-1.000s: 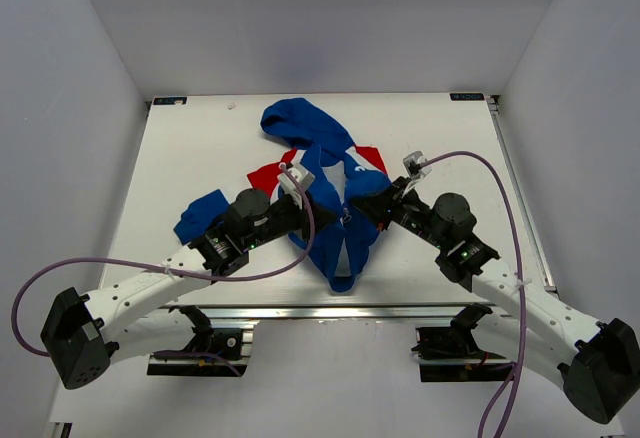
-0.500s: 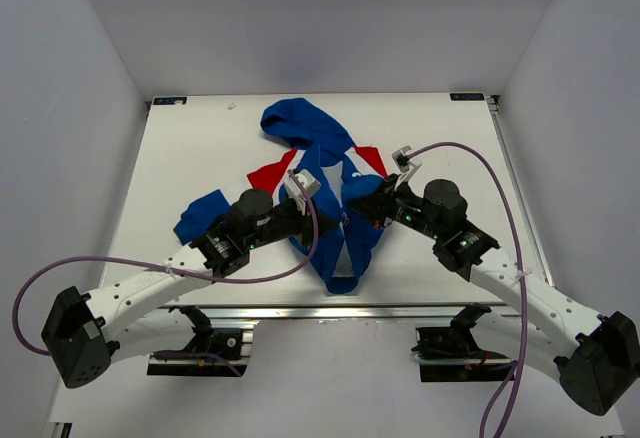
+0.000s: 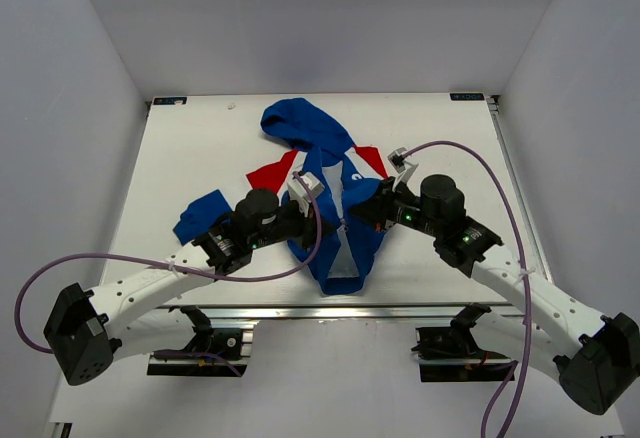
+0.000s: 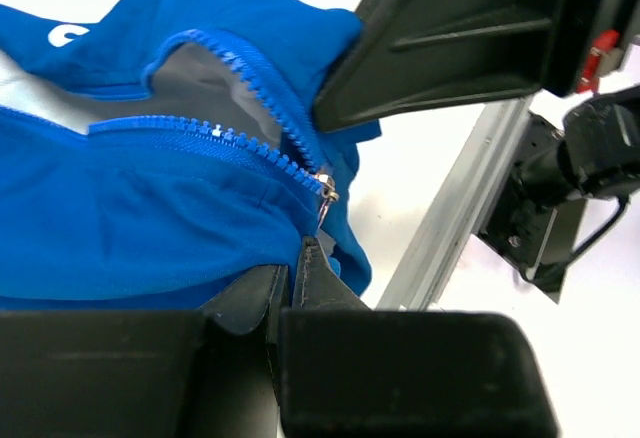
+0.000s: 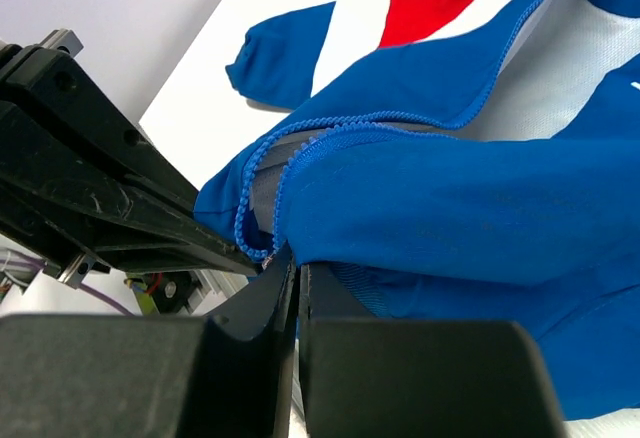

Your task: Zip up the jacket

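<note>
Three pale walls box in a white counter [image 3: 200,148], where the blue jacket [image 3: 335,258] lies near the middle, hood toward the back, zip mostly undone. The left gripper [image 4: 298,258] and right gripper [image 5: 296,270] each have their jaws pinched tight on the jacket's front edges beside the zip. Since a second ago the right arm has lowered slightly. The white chest lettering [image 3: 357,172] is too small to read.

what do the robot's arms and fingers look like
The left arm and right arm are built the same way: white tube-like links joined by chunky black joints, ending in black bases. A thin purple cable loops loosely along each one. The fingers are flat, blocky, matte-black wedges that narrow to thin tips. No lettering is readable on them.
</note>
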`<state>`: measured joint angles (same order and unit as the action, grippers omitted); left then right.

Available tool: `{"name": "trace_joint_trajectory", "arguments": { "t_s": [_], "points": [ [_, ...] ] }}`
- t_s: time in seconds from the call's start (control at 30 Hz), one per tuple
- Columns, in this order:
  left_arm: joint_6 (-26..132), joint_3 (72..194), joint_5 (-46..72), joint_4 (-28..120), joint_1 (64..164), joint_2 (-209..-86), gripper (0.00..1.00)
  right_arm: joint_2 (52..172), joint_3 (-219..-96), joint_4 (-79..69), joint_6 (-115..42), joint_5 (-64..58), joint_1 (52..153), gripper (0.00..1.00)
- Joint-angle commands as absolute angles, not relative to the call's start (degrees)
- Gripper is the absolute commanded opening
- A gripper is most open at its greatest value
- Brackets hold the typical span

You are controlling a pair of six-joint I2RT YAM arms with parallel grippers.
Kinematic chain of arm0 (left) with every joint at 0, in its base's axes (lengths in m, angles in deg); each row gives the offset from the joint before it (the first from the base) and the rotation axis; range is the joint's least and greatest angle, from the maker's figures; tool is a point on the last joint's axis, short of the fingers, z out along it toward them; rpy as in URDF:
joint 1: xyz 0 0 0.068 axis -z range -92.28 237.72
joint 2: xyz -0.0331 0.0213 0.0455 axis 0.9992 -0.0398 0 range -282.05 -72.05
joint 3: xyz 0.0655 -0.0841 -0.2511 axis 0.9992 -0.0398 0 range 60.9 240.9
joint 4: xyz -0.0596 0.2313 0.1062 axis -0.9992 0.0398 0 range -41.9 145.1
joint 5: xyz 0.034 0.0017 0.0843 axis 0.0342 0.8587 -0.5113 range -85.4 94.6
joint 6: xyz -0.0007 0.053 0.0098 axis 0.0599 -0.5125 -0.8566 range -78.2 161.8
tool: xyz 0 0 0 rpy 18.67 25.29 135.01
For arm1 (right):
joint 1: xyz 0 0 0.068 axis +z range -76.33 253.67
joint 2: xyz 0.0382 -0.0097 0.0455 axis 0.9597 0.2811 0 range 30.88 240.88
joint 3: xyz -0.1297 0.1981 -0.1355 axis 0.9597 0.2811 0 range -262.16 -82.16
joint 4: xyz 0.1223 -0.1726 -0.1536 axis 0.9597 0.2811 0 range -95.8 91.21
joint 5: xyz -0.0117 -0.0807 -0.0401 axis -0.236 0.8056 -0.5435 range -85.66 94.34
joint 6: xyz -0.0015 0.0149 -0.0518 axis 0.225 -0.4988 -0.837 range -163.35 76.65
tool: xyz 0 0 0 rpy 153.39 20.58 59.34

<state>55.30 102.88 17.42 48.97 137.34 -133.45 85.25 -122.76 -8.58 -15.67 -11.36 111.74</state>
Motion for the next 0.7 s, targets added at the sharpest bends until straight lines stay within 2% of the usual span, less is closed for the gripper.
{"name": "trace_joint_trajectory", "arguments": {
  "t_s": [0.0,0.2,0.33,0.37,0.4,0.43,0.47,0.53,0.67],
  "points": [
    [54.1,103.2,22.8,55.0,137.6,-133.2,0.0,84.6,-127.3,-13.0,-16.7,-9.7,109.6,0.0],
    [56.8,103.3,20.8,52.7,137.6,-133.5,0.0,85.6,-125.5,-16.2,-19.8,-22.3,109.5,0.0],
    [59.4,104.0,16.4,51.9,137.6,-132.7,0.0,85.3,-123.6,-17.4,-20.4,-25.7,109.4,0.0],
    [59.6,104.1,15.3,52.1,137.6,-132.5,0.05,85.1,-123.4,-17.3,-20.8,-25.8,109.4,0.0],
    [60.0,104.2,15.0,52.1,137.6,-132.5,0.18,84.9,-123.4,-17.0,-21.0,-25.6,109.4,0.0],
    [60.2,104.5,14.9,52.2,137.6,-132.3,0.41,84.8,-123.3,-17.1,-21.1,-25.4,109.4,0.0],
    [60.6,104.4,15.0,52.0,137.6,-132.0,0.49,84.9,-123.4,-17.0,-21.3,-25.4,109.5,0.0],
    [61.0,104.0,14.9,51.2,137.6,-131.4,0.61,85.4,-123.6,-16.5,-21.4,-25.4,109.5,0.0],
    [62.3,101.7,14.6,48.5,137.6,-128.2,0.7,86.2,-123.8,-16.4,-21.5,-25.8,109.5,0.0]
  ]
}}
